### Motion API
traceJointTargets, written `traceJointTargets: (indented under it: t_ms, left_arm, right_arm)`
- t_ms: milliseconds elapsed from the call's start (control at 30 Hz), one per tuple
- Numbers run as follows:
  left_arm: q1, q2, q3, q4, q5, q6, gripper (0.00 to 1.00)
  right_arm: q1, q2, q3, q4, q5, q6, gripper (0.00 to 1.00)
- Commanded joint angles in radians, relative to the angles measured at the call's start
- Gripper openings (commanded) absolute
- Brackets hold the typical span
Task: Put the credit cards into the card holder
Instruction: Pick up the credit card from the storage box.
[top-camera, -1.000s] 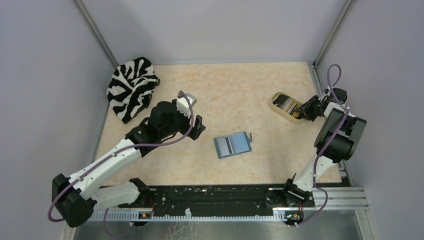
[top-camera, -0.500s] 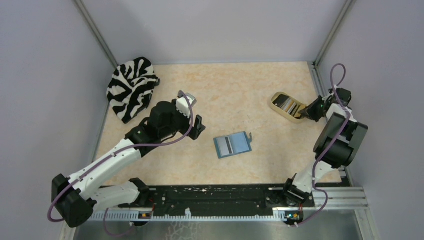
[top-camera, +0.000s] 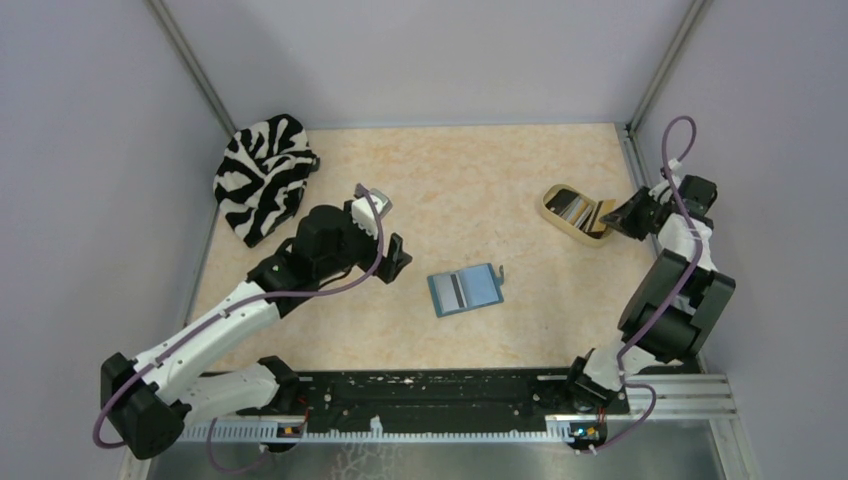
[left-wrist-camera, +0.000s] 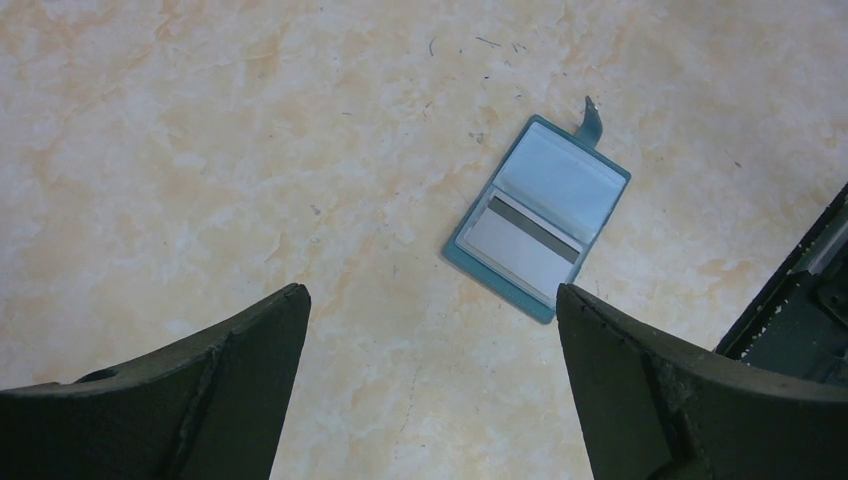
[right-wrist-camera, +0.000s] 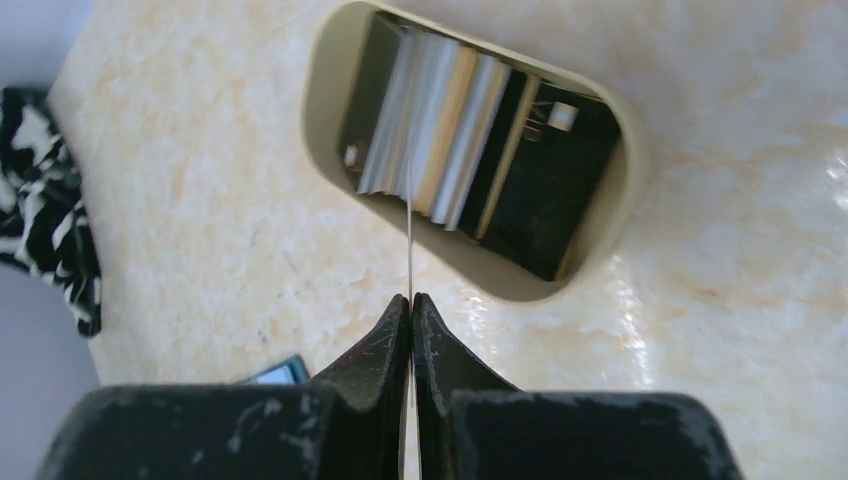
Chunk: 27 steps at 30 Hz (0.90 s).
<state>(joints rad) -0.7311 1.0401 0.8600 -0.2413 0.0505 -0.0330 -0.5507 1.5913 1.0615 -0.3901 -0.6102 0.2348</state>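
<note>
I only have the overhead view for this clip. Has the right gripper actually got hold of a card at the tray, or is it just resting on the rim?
Observer: The right wrist view shows the right gripper shut on one card, seen edge-on as a thin line above the tray.
Operator: More inside the tray?
Observer: Yes, other cards in silver, tan and dark tones overlap in it.
Operator: Is the wallet empty?
Observer: No. In the left wrist view the wallet lies open with a striped card in one half.
</note>
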Motion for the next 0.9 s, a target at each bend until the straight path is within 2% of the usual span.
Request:
traceJointTargets:
  t_ms: [0,133,200,333,533,733,867]
  left_arm:
    - [0.002,-0.046,-0.03,0.067,0.085,-0.01,0.99]
    - [0.001,-0.073,-0.079,0.159,0.162,-0.052,0.99]
    - [0.001,-0.082,-0.114,0.225,0.213,-0.099,0.99]
    - [0.001,-0.1,-0.246,0.534,0.335,-0.288,0.99]
    - [0.001,-0.066,-0.474,1.057,0.375,-0.622,0.98]
    - [-0.004,0.07,-0.517,1.373,0.428,-0.716,0.94]
    - [-0.032,0.147,-0.522,1.554,0.393,-0.706,0.94]
  right_arm:
    - [-0.002,-0.093,0.002,0.029,-0.304,-0.138,0.0]
    - [0.054,-0.123,-0.01,0.054,-0.569,-0.212,0.0]
    - [0.108,-0.135,-0.014,0.054,-0.646,-0.244,0.0]
    - [0.216,-0.159,-0.021,0.08,-0.764,-0.268,0.0]
    - [0.366,-0.207,-0.053,0.113,-0.873,-0.28,0.0]
    - [0.477,-0.257,-0.092,0.129,-0.95,-0.304,0.0]
    - [0.524,-0.259,-0.104,0.144,-0.971,-0.305,0.0]
